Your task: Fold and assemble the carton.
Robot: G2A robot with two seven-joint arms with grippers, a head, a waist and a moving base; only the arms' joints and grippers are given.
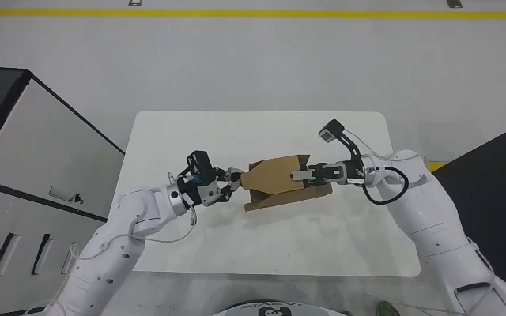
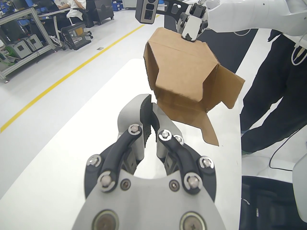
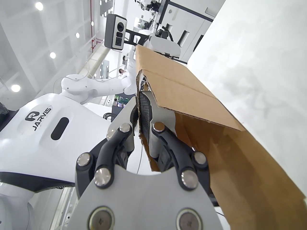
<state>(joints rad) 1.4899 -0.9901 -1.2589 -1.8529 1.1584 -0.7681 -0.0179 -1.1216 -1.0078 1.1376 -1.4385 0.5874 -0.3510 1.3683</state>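
Cardboard carton [image 1: 273, 186], brown corrugated, matte, with raw ragged cut edges, half-formed: an open tube with angled creases and loose flaps hanging off the near end. It sits over the middle of the white, smooth, round-cornered table [image 1: 316, 245], between the two grippers; cannot tell whether the lowest flap touches the tabletop.

Right gripper [image 3: 139, 111]: silver metal fingers with black ribbed pads, clamped tight on the edge of one carton wall, card pinched between the pads. Right arm comes in from the robot's right side, forearm about level and pointing toward the table centre, with a black wrist camera on a bracket sticking out.

Left gripper [image 2: 151, 113]: same build, fingers drawn together to a sliver of a gap, nothing visible between the pads, tips right at the carton's lower flap edge. Left arm is stretched in from the opposite side, glossy white shell, wrist roughly level.
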